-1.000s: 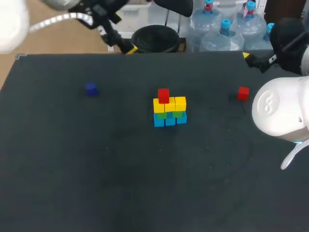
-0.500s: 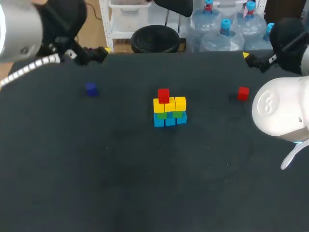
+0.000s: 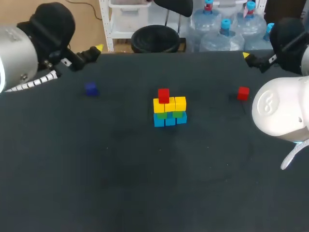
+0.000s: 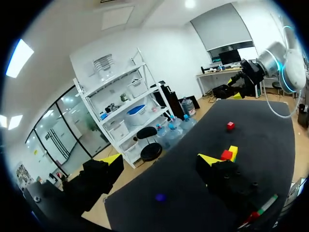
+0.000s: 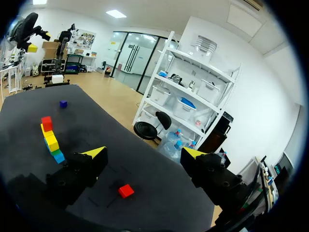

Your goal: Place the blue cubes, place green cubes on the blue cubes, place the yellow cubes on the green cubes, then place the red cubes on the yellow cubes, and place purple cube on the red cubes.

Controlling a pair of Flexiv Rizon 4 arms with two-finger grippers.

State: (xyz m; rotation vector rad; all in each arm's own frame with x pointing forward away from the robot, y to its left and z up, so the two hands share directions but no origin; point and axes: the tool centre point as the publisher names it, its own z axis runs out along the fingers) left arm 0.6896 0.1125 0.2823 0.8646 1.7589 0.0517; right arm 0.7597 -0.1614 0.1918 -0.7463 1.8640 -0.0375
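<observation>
A cube stack [image 3: 169, 110] stands mid-table: blue cubes at the base, green on them, yellow above, and one red cube [image 3: 163, 94] on top. A loose red cube [image 3: 243, 93] lies to its right, and a purple cube [image 3: 91, 89] to its left. My left gripper [image 3: 95, 50] hangs open over the far left edge, holding nothing. In the left wrist view its fingers [image 4: 159, 162] are wide apart, with the purple cube [image 4: 159, 197] below and the stack [image 4: 230, 153] beyond. My right gripper [image 3: 250, 58] is open at the far right. The loose red cube [image 5: 126, 190] lies under its spread fingers [image 5: 145, 153].
The black table [image 3: 145, 183] has broad bare room in front of the stack. My right arm's white body [image 3: 280, 113] looms over the right edge. In the right wrist view the stack [image 5: 50, 137] and the purple cube [image 5: 63, 103] lie further off.
My left arm has swung left along the far edge, from behind and left of the stack to behind the purple cube. The right arm and all the cubes have stayed put.
</observation>
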